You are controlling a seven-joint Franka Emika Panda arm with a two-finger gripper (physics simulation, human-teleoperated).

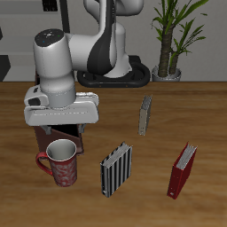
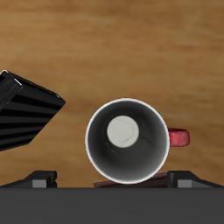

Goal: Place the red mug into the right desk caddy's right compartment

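even soft light, sharp, faint shadows

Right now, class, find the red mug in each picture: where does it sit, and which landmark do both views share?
Exterior view: the red mug stands upright near the table's front edge, just ahead of the gripper.
Wrist view: seen from straight above, grey inside showing, handle sticking out sideways.
Shared landmark: the black striped book beside the mug.

Red mug [image 1: 61,163] grey inside, black-striped book [image 1: 116,170], red book [image 1: 183,170], seemingly maroon caddy [image 1: 44,138].

The red mug [image 1: 61,163] stands upright on the table [image 1: 204,115], just before the right desk caddy [image 1: 43,139]; a striped book [image 1: 116,170] beside it.
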